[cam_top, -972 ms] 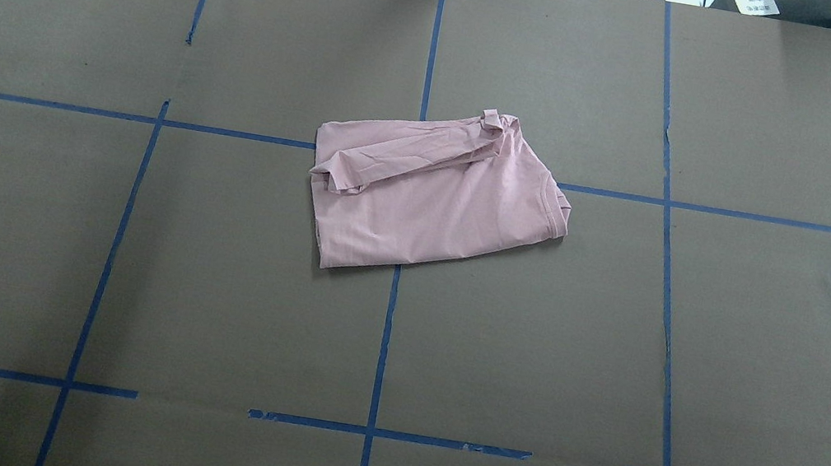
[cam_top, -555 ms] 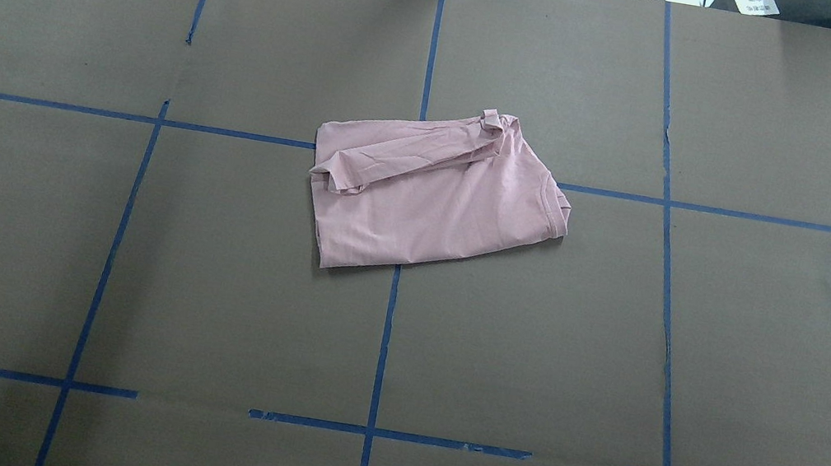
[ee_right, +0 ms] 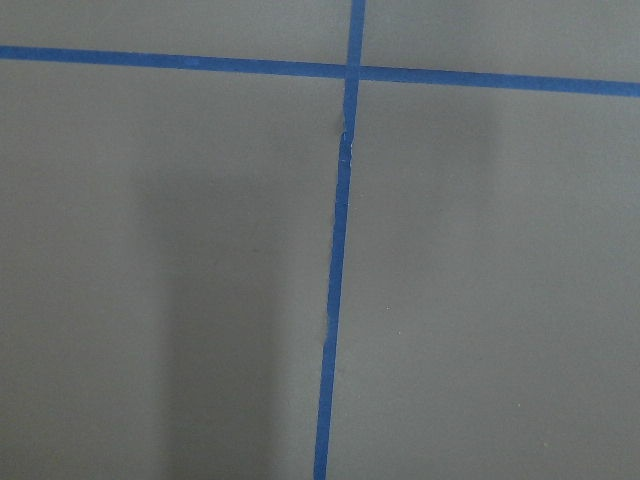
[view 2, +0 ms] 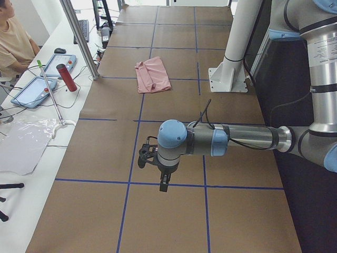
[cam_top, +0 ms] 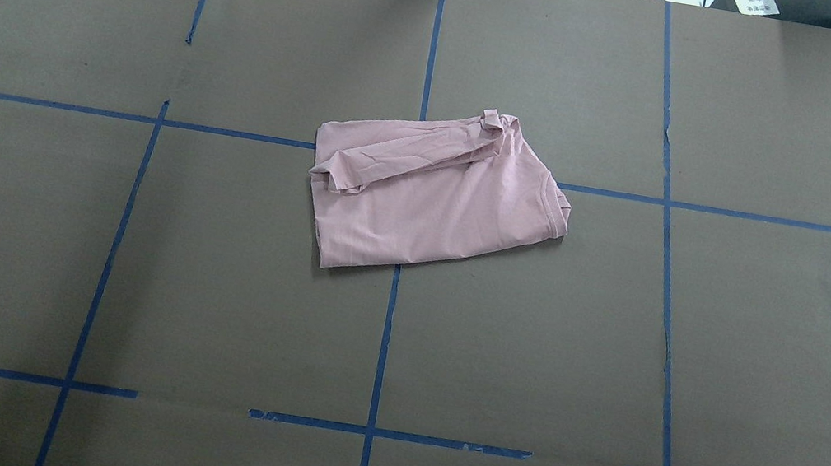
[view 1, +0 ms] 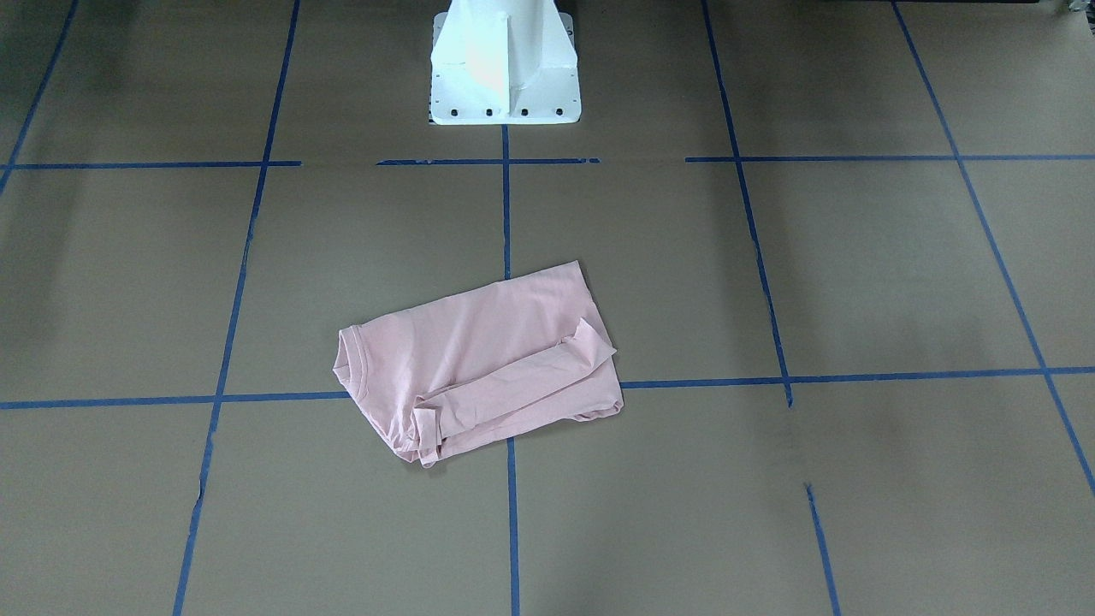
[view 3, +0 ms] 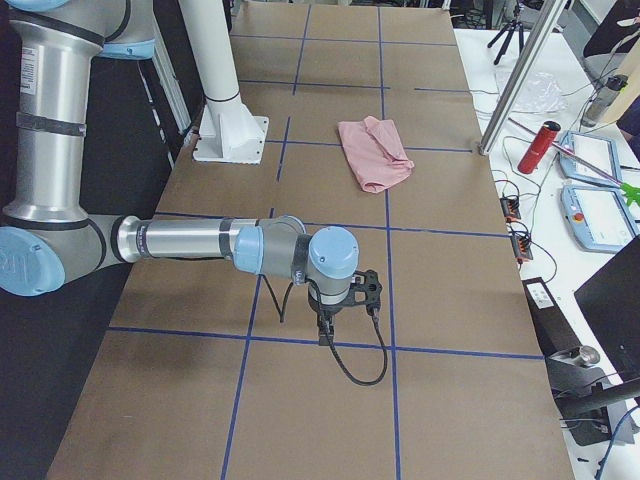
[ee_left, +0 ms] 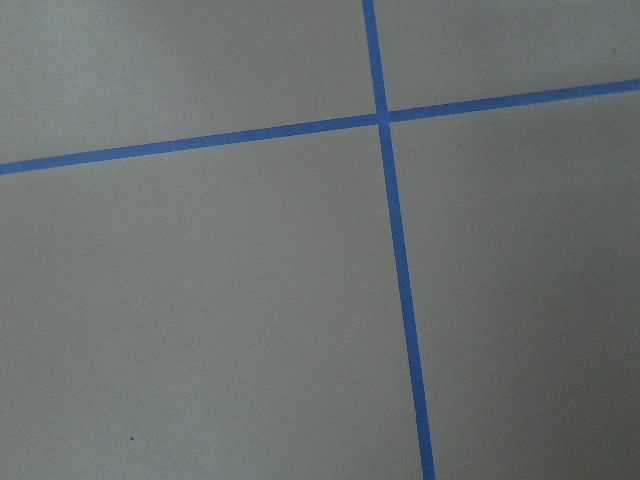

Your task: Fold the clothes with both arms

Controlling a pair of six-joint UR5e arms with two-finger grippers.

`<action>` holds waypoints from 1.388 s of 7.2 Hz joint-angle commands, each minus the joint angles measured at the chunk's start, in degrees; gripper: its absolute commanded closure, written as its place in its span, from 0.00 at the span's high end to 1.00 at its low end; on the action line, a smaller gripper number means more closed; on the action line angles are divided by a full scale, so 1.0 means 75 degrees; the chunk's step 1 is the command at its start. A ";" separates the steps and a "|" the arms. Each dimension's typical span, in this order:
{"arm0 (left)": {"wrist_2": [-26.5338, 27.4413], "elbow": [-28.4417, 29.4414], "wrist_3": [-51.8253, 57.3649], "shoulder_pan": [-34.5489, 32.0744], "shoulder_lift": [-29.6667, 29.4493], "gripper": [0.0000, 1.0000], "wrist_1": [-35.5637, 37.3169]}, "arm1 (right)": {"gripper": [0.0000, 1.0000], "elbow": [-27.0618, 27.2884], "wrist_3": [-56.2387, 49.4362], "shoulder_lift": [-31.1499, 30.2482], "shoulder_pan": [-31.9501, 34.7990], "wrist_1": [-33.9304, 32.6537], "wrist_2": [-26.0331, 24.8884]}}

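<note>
The pale pink T-shirt (cam_top: 437, 199) lies folded into a rough rectangle at the table's middle, with one sleeve laid across its far side. It also shows in the front-facing view (view 1: 479, 359) and in both side views (view 2: 154, 76) (view 3: 375, 152). Its print is hidden. Both arms are out of the overhead and front-facing views. My left gripper (view 2: 164, 182) hangs over bare table far from the shirt, towards the table's left end. My right gripper (view 3: 325, 328) hangs over bare table towards the right end. I cannot tell whether either is open or shut. The wrist views show only table and tape.
Blue tape lines (cam_top: 384, 345) grid the brown table cover. The white pedestal base (view 1: 505, 68) stands at the robot's side. Beyond the far edge are a metal post (view 2: 79, 37), a red bottle (view 2: 67, 77), tablets and a seated person (view 2: 13, 37).
</note>
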 commanded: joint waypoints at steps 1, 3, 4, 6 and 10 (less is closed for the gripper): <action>-0.0005 -0.0142 0.0020 0.0001 0.0045 1.00 0.0011 | 1.00 -0.0010 0.0000 0.0000 -0.0003 0.0009 -0.0001; -0.0005 -0.0154 0.0020 0.0001 0.0068 1.00 0.0011 | 1.00 -0.0033 0.0000 0.0000 -0.0003 -0.0003 -0.0012; -0.0005 -0.0143 0.0020 0.0001 0.0103 1.00 0.0011 | 1.00 -0.0068 0.0000 0.0000 -0.0003 -0.0003 -0.0012; 0.0006 -0.0096 0.0020 -0.0011 0.0115 1.00 0.0023 | 1.00 -0.0104 0.0000 0.0000 -0.0003 -0.0003 -0.0129; -0.0028 -0.0049 -0.0026 0.0012 0.0069 1.00 -0.0012 | 1.00 -0.0162 0.0000 -0.0035 -0.0003 0.0009 -0.0095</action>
